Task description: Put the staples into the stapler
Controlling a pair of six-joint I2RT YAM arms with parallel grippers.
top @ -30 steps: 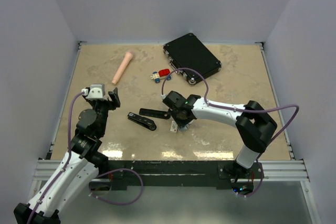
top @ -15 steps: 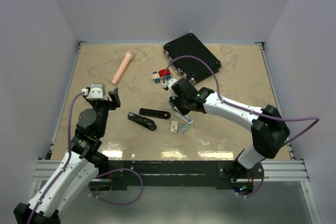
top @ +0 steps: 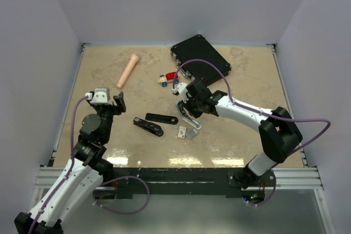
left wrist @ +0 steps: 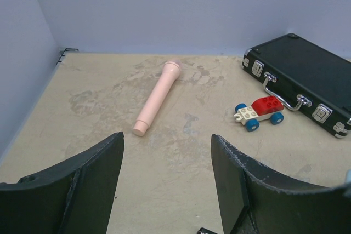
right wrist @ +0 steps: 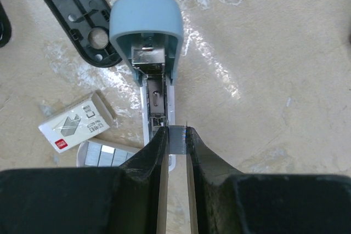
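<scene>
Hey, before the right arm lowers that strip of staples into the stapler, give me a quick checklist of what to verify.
1. Grip on the staples: ok, pinched between the right jaws.
2. Stapler open: ok, channel exposed.
3. Strip lined up with the channel: cannot tell, it looks slightly right of it.
4. White box out of the path: ok, lying left of the stapler.
5. Left jaws clear: ok, open, empty, away from the stapler.

Stapler hemmed left by small box, black parts; right side bare table.
</scene>
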